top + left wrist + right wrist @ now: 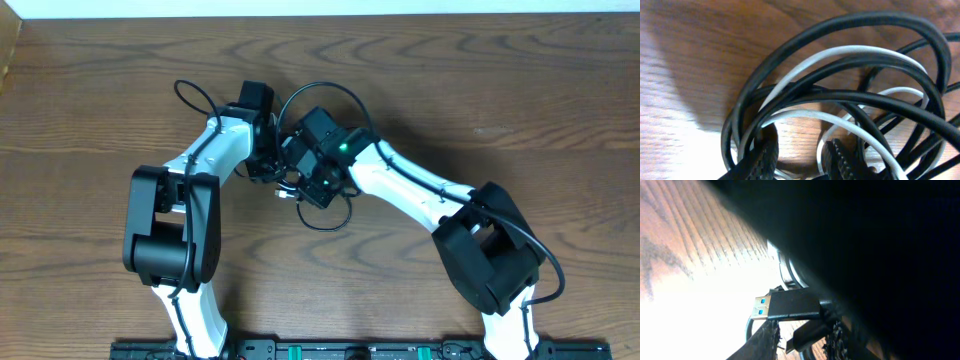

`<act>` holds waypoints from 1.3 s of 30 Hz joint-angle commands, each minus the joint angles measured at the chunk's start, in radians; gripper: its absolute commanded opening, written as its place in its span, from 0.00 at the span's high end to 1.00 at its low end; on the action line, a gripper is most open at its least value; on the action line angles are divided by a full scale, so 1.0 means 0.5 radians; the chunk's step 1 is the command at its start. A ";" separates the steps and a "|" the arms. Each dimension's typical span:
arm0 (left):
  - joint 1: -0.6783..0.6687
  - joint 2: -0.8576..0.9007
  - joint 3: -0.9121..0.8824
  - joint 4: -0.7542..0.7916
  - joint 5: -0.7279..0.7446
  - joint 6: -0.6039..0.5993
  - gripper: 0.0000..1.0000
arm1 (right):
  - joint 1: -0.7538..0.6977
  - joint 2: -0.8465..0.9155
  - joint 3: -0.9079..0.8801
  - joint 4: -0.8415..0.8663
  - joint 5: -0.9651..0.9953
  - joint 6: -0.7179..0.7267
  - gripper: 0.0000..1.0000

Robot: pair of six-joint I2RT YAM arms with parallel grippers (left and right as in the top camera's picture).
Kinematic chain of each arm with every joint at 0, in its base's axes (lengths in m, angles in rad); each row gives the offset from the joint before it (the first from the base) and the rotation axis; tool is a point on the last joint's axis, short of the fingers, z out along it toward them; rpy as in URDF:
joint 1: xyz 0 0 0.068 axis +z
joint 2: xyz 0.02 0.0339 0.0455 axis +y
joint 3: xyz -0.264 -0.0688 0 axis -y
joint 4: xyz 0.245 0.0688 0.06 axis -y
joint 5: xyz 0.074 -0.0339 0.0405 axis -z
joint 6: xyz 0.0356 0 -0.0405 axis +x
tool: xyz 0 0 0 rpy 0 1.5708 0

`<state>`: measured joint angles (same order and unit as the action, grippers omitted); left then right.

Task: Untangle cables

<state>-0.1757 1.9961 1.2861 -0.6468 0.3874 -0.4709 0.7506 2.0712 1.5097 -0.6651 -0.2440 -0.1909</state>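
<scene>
The cables lie bunched mid-table between both grippers. In the overhead view the black cord (322, 85) arcs behind the wrists, with another loop in front, and a pale plug end (284, 196) shows. My left gripper (268, 168) (800, 161) sits down in the tangle. Loops of black cord (840, 22) and white cord (850, 49) pass around its fingers (760, 160), and bare wood shows between them. My right gripper (298, 190) (801, 342) stands open. A small black plug (807, 336) lies between its fingers, and a black USB plug (790, 305) with a blue insert lies just beyond.
Both wrists crowd together over the tangle, nearly touching. A thick black wire (195, 95) loops off the left arm. A dark mass (880, 255) blocks most of the right wrist view. The wooden table (520, 90) spreads out on all sides.
</scene>
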 commanded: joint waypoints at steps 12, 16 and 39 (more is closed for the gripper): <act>0.031 0.037 -0.024 -0.022 -0.011 0.004 0.64 | 0.018 0.013 0.014 0.007 0.311 -0.032 0.66; 0.031 0.037 -0.024 -0.022 -0.011 0.004 0.64 | 0.018 0.013 0.014 0.007 0.311 -0.031 0.65; 0.031 0.037 -0.024 -0.022 -0.011 0.004 0.64 | 0.029 0.018 -0.039 -0.082 -0.130 -0.098 0.54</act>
<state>-0.1654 1.9961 1.2861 -0.6544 0.3866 -0.4709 0.7578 2.0708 1.5097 -0.6926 -0.2298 -0.2234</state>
